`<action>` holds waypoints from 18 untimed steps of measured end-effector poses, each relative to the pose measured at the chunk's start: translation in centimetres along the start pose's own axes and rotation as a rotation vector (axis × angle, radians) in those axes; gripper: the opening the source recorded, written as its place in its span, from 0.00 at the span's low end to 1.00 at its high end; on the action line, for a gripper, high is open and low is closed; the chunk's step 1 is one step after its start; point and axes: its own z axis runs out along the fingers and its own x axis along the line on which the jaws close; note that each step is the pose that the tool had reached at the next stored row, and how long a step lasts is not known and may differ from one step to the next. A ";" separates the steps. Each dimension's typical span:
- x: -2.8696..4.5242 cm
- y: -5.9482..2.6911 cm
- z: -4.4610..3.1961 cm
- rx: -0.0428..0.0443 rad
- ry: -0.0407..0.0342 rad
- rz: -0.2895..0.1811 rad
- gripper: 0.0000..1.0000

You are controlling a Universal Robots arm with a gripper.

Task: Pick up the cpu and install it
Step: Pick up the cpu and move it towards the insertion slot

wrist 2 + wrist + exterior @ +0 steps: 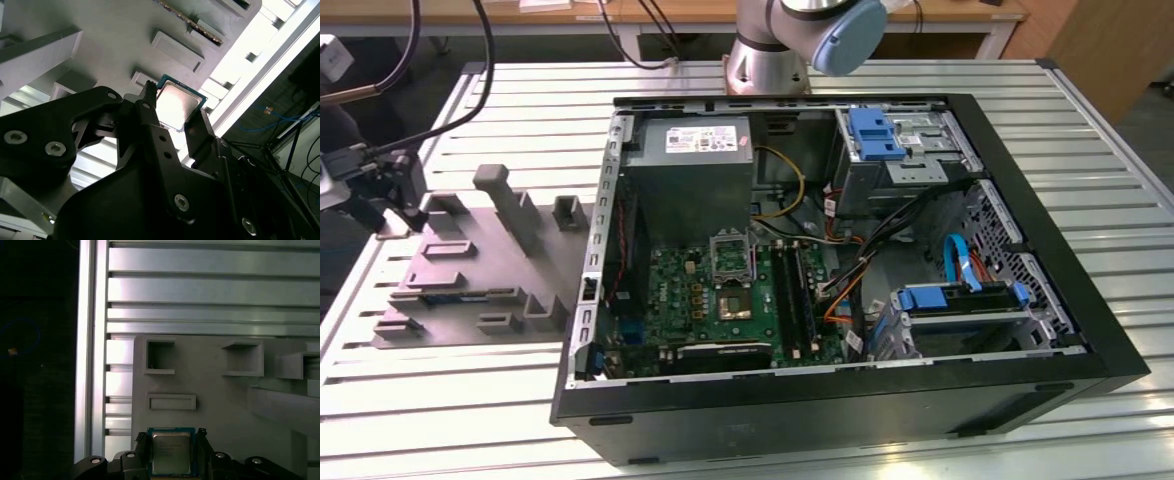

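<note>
Hand [171, 436]: pressed onto the cpu, with one finger [141, 441] set against each side edge. It's pinched, not spread.
Cpu [171, 454]: silver top turned toward the first wrist camera, green rim seen around it. It's found over a flat corner of the fixture, near the table's edge. It's not resting there but lifted, tbh.
Fixture [480, 265]: grey, with upright blocks, laid on the slatted table [1067, 130] at the exterior view's left of the case.
Case [854, 420]: side panel off, green board exposed. The socket [726, 300] is seen well apart from the hand.
</note>
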 end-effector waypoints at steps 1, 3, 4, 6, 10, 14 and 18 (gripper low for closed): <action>0.00 0.00 -0.04 0.0000 0.0001 0.000 0.47; 0.00 0.00 -0.10 0.0000 -0.0001 0.000 0.47; 0.00 0.01 -0.12 -0.0001 -0.0001 0.000 0.47; 0.00 0.01 -0.19 0.0000 0.0001 0.000 0.47; -0.01 0.01 -0.32 0.0000 0.0000 0.000 0.47; -0.01 0.02 -0.47 0.0000 0.0000 0.000 0.47; -0.01 0.03 -0.65 0.0000 0.0000 0.000 0.47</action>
